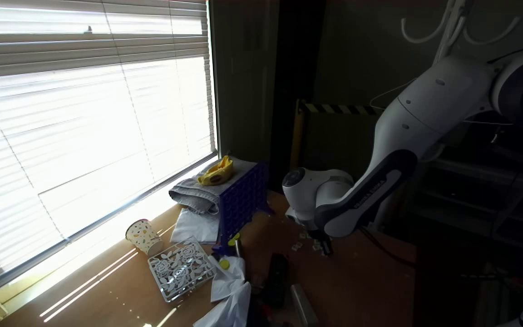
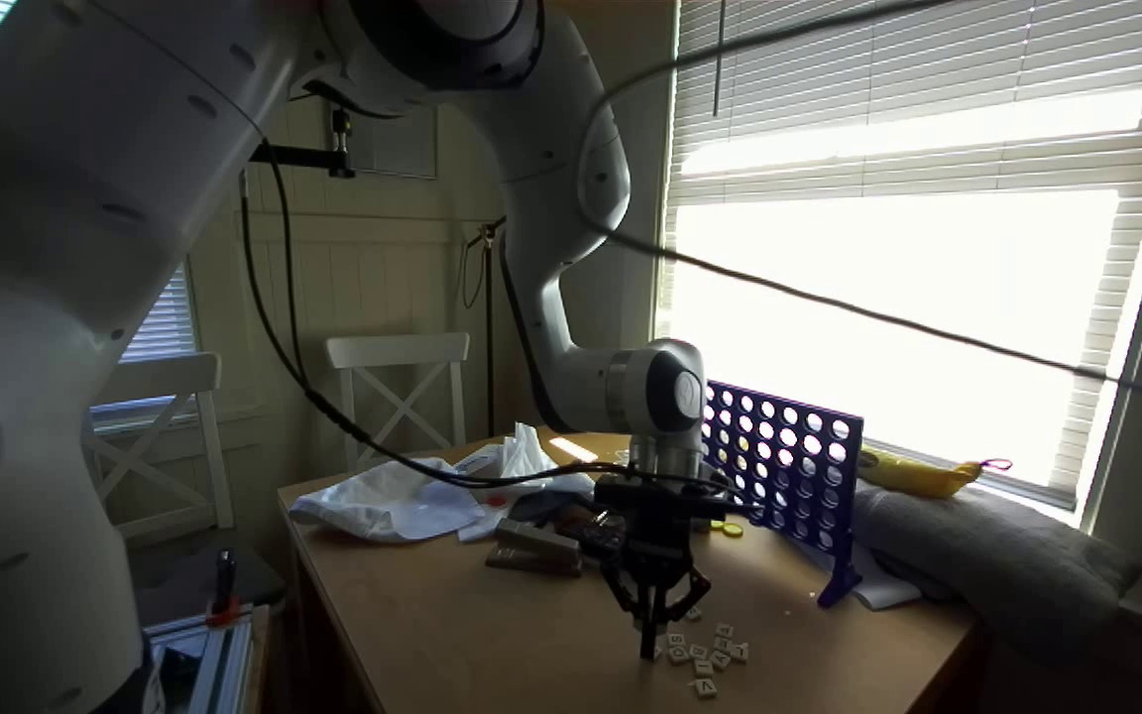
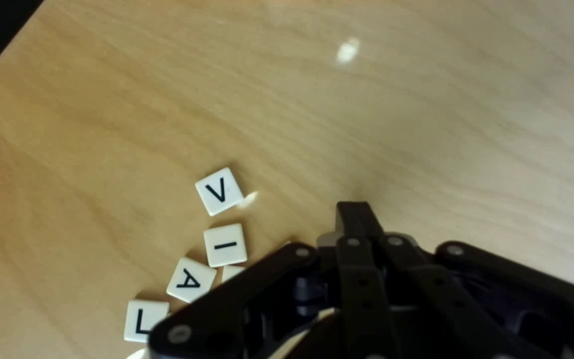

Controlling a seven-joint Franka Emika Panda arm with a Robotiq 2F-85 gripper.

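While I'm pointing the gripper (image 2: 648,650) down | jaws closed, empty | letter tiles (image 3: 225,245) are lying just beside them, leftward in wrist view

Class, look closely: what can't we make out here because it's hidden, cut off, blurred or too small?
Wrist view: the letter on the half-covered tile just below the I tile, hidden by the gripper.
Wrist view: the rest of the white piece, cut off by the bottom edge.
In an exterior view: the letters on the tiles, too small and dark.
In an exterior view: anything beyond the window, lost in glare.
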